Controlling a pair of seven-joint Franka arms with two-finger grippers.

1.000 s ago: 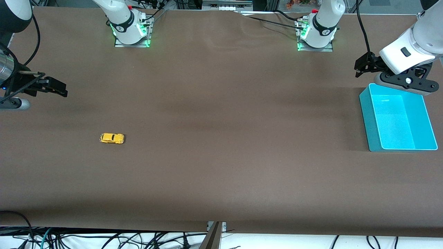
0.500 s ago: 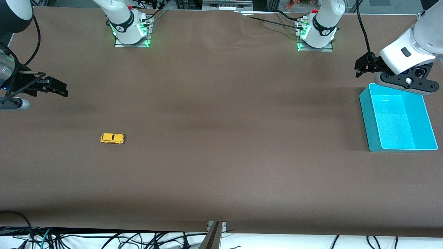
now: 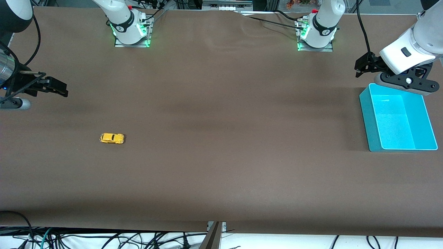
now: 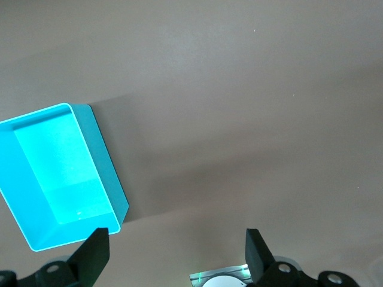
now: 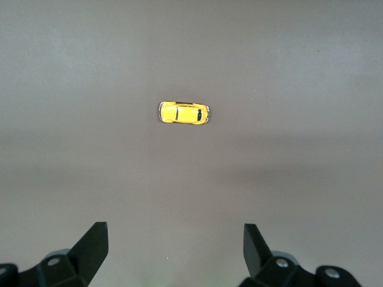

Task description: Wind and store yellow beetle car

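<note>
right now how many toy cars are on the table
1: the small yellow beetle-shaped toy car on the brown table, toward the right arm's end; none shows in the teal bin.

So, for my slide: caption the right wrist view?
Open right hand hovers above the yellow car on the table.

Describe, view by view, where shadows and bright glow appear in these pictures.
Front view: soft dark bands cross the table; the turquoise bin glows inside. Left wrist view: the bin casts a shadow beside it. Right wrist view: evenly lit around the yellow beetle car.
</note>
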